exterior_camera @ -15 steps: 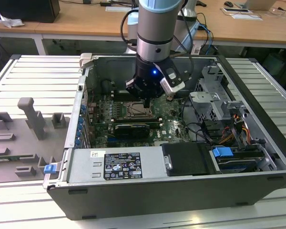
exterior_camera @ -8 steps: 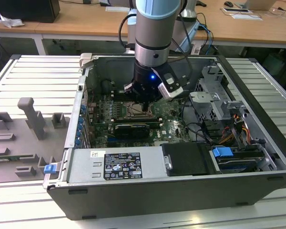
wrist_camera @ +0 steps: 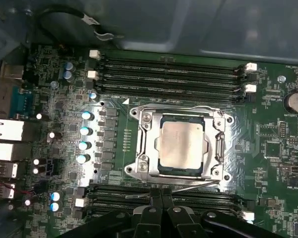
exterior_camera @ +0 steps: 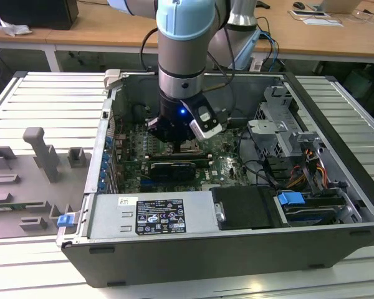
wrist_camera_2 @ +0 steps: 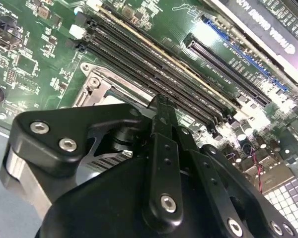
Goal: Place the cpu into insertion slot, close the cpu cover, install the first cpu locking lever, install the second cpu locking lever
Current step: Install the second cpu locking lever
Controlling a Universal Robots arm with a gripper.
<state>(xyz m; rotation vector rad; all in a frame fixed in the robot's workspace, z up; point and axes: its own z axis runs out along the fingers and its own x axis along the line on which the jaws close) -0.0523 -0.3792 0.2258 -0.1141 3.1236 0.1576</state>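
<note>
cpu (wrist_camera: 181, 145), small flat square chip with pale silver-beige top, seated in the square dark insertion slot (wrist_camera: 144, 146) with its silver metal rim, on the green circuit board (wrist_camera: 64, 89) inside the grey open computer case (exterior_camera: 193, 261). thin square silver cpu cover (wrist_camera: 219, 144) closed down around the chip, framing it through its central window. largest first: grey case lying open on a slatted metal table (exterior_camera: 43, 106); pale blue and silver arm (exterior_camera: 182, 43) reaching straight down into the case, wrist vertical above the board. black gripper (wrist_camera: 161, 198) low over the board, at the edge of the socket beside the long black memory slots (wrist_camera: 169, 74) on that side. chip just beyond the fingertips, apart from them. fingers (wrist_camera_2: 161, 129) pressed together, clenched with no gap, holding nothing visible. thin silver wire lever (wrist_camera: 188, 186) lying along the socket edge nearest the fingertips; contact between tip and lever not clear. further rows of black memory slots on the far side of the socket.
</note>
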